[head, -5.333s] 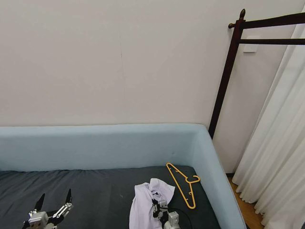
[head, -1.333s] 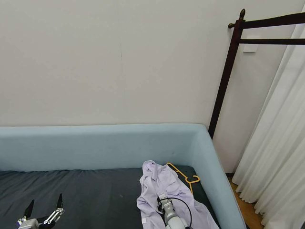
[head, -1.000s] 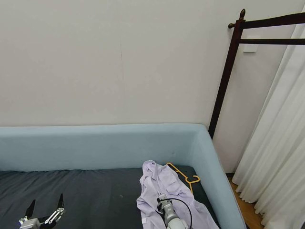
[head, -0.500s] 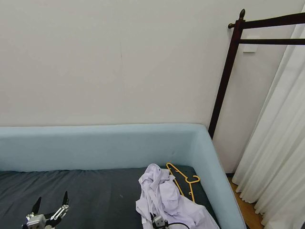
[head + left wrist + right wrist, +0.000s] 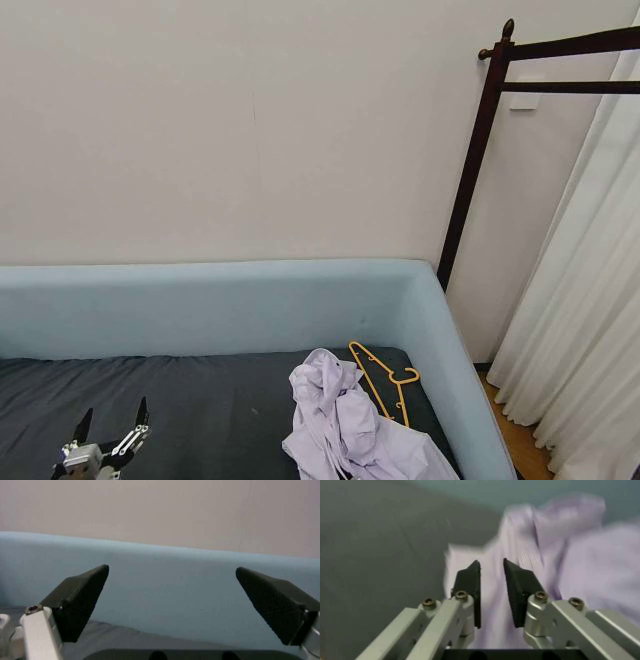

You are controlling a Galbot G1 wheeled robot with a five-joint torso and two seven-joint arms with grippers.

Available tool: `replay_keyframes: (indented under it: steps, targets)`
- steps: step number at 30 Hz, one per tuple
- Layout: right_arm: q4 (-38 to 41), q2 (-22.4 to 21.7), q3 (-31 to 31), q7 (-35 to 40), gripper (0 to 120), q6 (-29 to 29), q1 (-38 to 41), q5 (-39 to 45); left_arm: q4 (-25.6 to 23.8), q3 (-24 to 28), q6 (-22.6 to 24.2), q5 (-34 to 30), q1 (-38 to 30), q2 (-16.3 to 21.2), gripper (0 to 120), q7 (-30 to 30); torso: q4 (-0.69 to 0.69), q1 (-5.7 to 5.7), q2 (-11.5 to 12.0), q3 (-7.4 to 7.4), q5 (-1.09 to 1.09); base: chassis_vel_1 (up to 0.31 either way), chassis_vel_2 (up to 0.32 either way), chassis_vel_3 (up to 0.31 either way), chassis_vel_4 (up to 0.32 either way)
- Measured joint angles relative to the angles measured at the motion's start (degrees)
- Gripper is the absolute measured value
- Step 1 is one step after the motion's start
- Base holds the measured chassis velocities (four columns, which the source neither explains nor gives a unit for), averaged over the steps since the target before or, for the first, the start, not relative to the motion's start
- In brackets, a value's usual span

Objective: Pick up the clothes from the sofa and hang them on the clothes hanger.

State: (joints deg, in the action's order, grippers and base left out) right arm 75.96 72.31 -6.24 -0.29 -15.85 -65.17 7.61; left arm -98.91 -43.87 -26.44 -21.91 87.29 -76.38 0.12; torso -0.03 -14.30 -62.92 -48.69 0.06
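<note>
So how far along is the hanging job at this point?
Nothing looks finished: the lilac shirt lies heaped on the sofa seat, partly over the yellow hanger, and none of it is on the dark rack. In hand: the right hand is close over the shirt; the left hand waits open above the seat. Left: lifting the shirt and hanging it on the rack.

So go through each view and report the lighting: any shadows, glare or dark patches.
Head view: soft even light on the wall, no glare; the sofa seat is darkest, the curtain brightest. Left wrist view: the left gripper is open, fingers dark against the pale sofa back. Right wrist view: the shirt is brightest; the right gripper shows small glints.
</note>
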Motion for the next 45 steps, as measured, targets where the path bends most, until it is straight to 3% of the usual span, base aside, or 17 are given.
replay_keyframes:
  steps: [2, 4, 7, 8, 11, 15, 18, 21, 23, 26, 29, 40, 45]
  targets:
    - [-0.84, 2.1, -0.39, -1.12, 33, -3.85, 1.68, 1.84, -0.35, -0.05, 0.01, 0.16, 0.34, -0.13, 100, 0.01, 0.01, 0.0, 0.0, 0.0, 0.0, 0.0, 0.0, 0.0, 0.0]
    - [-1.7, 3.62, -0.72, 0.83, 37, -3.74, 2.79, 1.74, -0.54, -0.18, 0.01, 0.2, 0.6, -0.18, 100, -0.03, 0.0, 0.0, 0.0, 0.0, -0.01, 0.0, 0.0, 0.0, 0.0]
    - [-5.93, 9.14, -1.07, 11.75, 50, 2.66, 6.58, -0.54, -1.21, -0.68, 0.01, 0.3, 1.51, -0.25, 100, -0.03, 0.02, 0.0, 0.0, 0.0, -0.01, 0.0, 0.0, 0.0, 0.0]
    - [-5.93, 9.14, -1.07, 11.75, 50, 2.66, 6.58, -0.54, -1.21, -0.68, 0.01, 0.3, 1.51, -0.25, 100, -0.03, 0.02, 0.0, 0.0, 0.0, -0.01, 0.0, 0.0, 0.0, 0.0]
    - [-13.62, 15.11, 0.15, 16.62, 67, 5.76, 10.71, -2.85, -2.22, -1.43, 0.0, 0.34, 2.54, -0.27, 100, -0.02, 0.02, -0.01, 0.0, 0.0, -0.01, 0.0, 0.0, 0.0, 0.0]
    - [-21.02, 19.13, 2.61, 20.6, 80, 6.58, 13.87, -6.52, -2.97, -2.22, -0.02, 0.34, 3.4, -0.4, 100, -0.04, 0.01, -0.01, 0.0, -0.01, -0.01, 0.0, 0.0, 0.0, 0.0]
    - [-25.47, 20.1, 4.85, 23.26, 85, 6.44, 15.69, -9.59, -3.37, -2.75, -0.24, 0.33, 4.07, -0.57, 100, -0.07, 0.02, -0.01, 0.0, 0.0, 0.0, 0.0, 0.0, 0.0, 0.0]
    - [-27.63, 20.15, 6.32, 24.6, 81, 6.24, 16.52, -11.17, -3.59, -3.05, -0.48, 0.32, 4.5, -0.73, 100, -0.06, -0.01, -0.01, 0.01, -0.01, -0.02, 0.0, 0.0, 0.0, 0.0]
    - [-29.08, 20.16, 7.63, 25.43, 71, 6.04, 17.16, -11.88, -3.9, -3.39, -0.76, 0.32, 4.91, -0.97, 100, -0.04, -0.01, -0.01, 0.0, -0.01, 0.0, 0.0, 0.0, 0.0, 0.0]
    - [-29.7, 20.11, 8.36, 25.46, 67, 5.94, 17.36, -12.1, -4.1, -3.49, -0.82, 0.33, 5.09, -1.19, 100, -0.04, 0.01, -0.01, 0.0, -0.01, 0.0, 0.0, 0.0, 0.0, 0.0]
    - [-30.79, 20.03, 9.22, 24.97, 54, 5.54, 17.51, -12.4, -4.48, -3.49, -0.9, 0.72, 5.26, -1.79, 100, -0.02, 0.01, -0.01, 0.0, 0.0, 0.0, 0.0, 0.0, 0.0, 0.0]
    - [-31.87, 19.89, 9.6, 24.71, 49, 5.14, 17.64, -14.22, -4.06, -3.1, -1.0, 1.33, 4.68, -2.36, 100, 0.02, 0.01, -0.01, 0.01, 0.0, 0.0, 0.0, 0.0, 0.0, 0.0]
    - [-30.59, 19.86, 9.6, 24.43, 32, 4.65, 17.18, -14.43, -3.2, -2.91, -0.86, 1.36, 3.92, -2.13, 100, 0.02, 0.01, -0.01, 0.01, -0.01, 0.0, 0.0, 0.0, 0.0, 0.0]
